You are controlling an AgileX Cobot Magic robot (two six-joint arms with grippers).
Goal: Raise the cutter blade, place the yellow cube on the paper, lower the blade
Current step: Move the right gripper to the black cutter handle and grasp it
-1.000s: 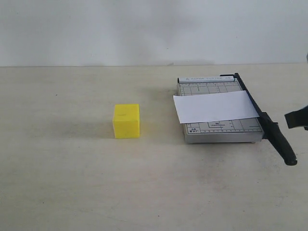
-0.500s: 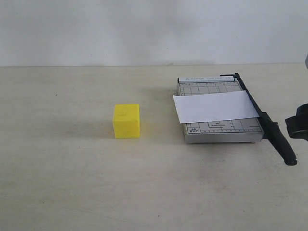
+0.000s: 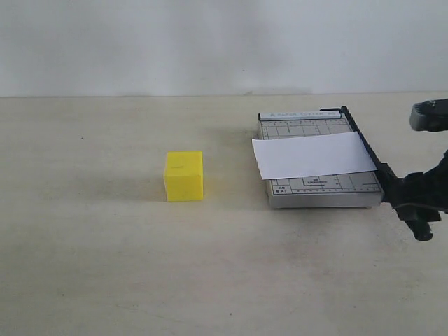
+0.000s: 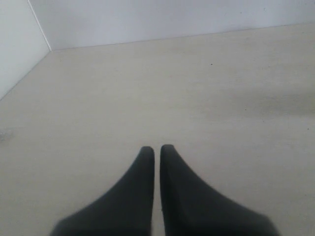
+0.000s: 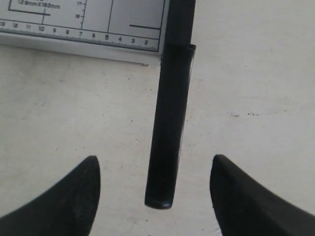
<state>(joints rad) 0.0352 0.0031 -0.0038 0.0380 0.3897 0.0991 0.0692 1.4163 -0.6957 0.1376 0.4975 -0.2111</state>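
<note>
Right pincer (image 5: 155, 160) newly inward, wide astride the cutter blade (image 5: 170, 123).

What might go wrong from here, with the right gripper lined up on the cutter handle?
1. The open right gripper straddles the cutter blade near its handle's tip; closing there, it may slip off as the blade pivots up.
2. The paper lies loose on the base, its edge at the blade; lifting could drag it askew.

grey gridded cutter base (image 3: 320, 185), beige tabletop (image 3: 105, 266), white wall (image 3: 175, 42)
</note>
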